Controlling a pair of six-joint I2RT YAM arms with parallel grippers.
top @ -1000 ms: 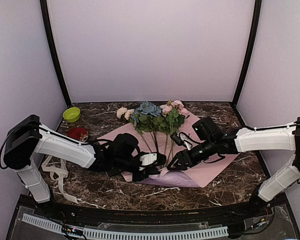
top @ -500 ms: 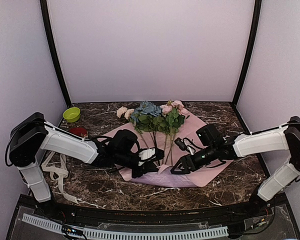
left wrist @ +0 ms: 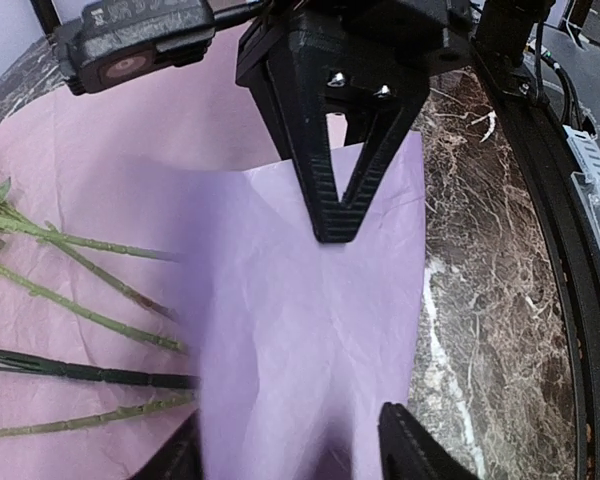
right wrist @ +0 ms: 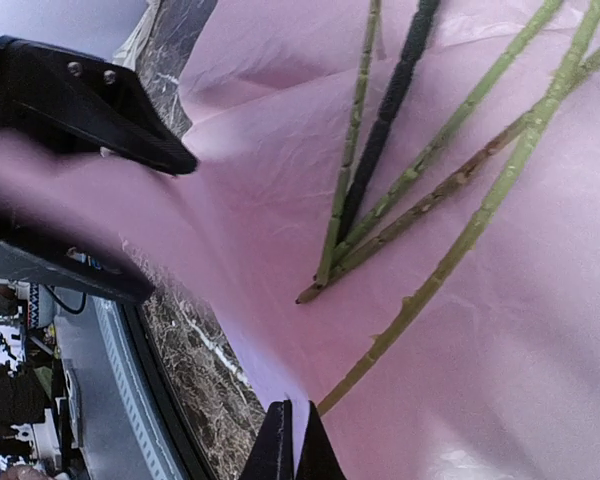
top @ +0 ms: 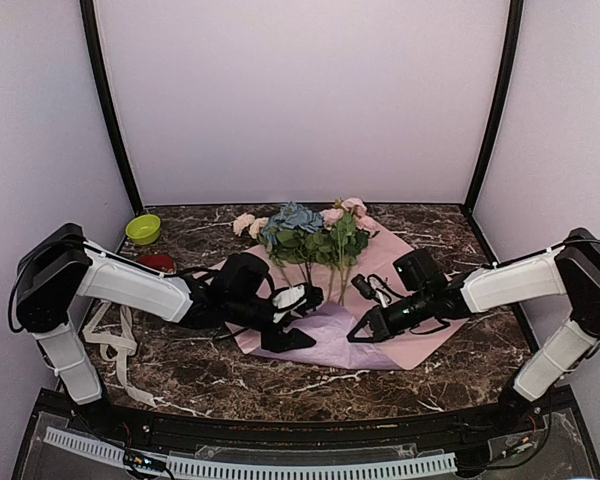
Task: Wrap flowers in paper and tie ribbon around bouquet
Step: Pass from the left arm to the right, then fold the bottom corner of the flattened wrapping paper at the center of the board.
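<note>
Since a second ago the grip has swapped sides: the left tool (top: 308,317) has let go and its jaws now stand apart, while the right tool (top: 355,335) has clamped down on the lilac corner of the paper (top: 420,330). That folded corner sits further over the stem ends than before. In the left wrist view the right tool's tips meet right on the corner's edge, and the sheet runs loose between the left fingers (left wrist: 420,455). The paper lies pink side up mid-surface (top: 230,385), with the flowers (top: 305,235) on it, blooms at 12 o'clock and stems pointing to 6. The ribbon (top: 115,345) is off the paper at about 8 o'clock by the left arm, with the red cup (top: 158,263) and green bowl (top: 143,229) at 10 o'clock
</note>
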